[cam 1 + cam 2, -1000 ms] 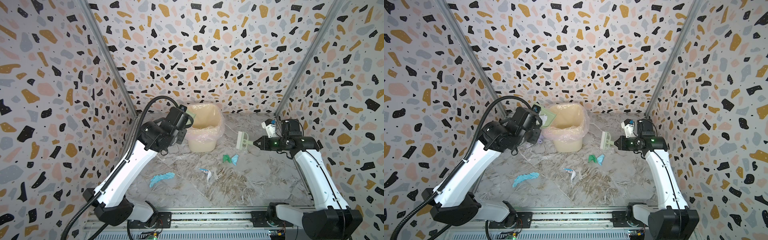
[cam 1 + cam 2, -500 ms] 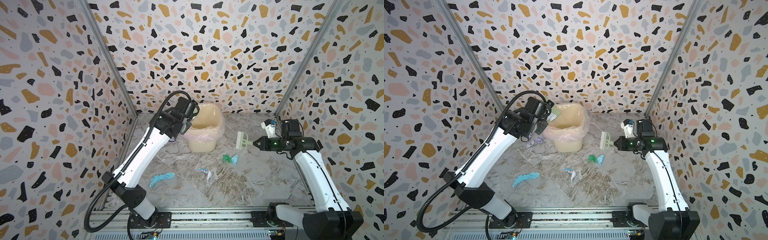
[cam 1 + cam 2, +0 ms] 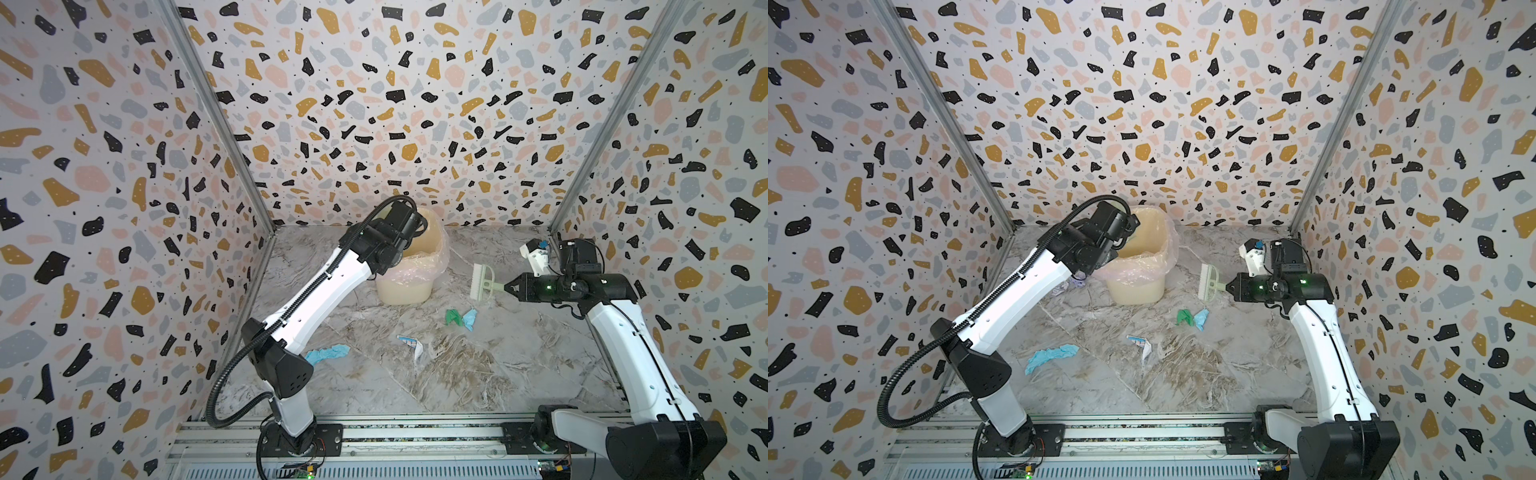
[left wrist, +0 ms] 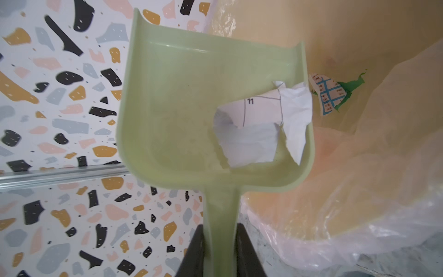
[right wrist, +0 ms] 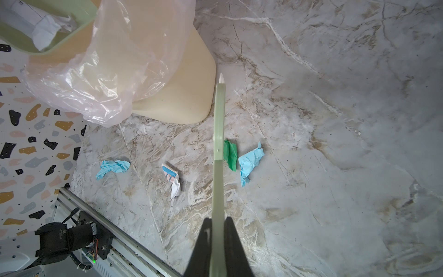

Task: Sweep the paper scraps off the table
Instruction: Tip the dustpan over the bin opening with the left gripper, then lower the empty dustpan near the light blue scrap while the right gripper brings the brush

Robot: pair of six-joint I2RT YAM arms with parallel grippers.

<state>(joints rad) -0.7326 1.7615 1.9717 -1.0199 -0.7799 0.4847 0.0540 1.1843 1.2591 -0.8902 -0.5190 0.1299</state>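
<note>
Over the table, raised left claw grips a dustpan at the bin; level right claw clamps a brush.

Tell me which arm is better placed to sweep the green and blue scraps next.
Right. The right tool holds the brush near the green scrap and light blue scrap; the left tool holds the dustpan over the bin, a white scrap in it.

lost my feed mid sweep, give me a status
Left jaws shut on dustpan held at bin, white scrap in pan. Right jaws shut on brush. Several paper scraps on table. Nothing between brush and them.
</note>
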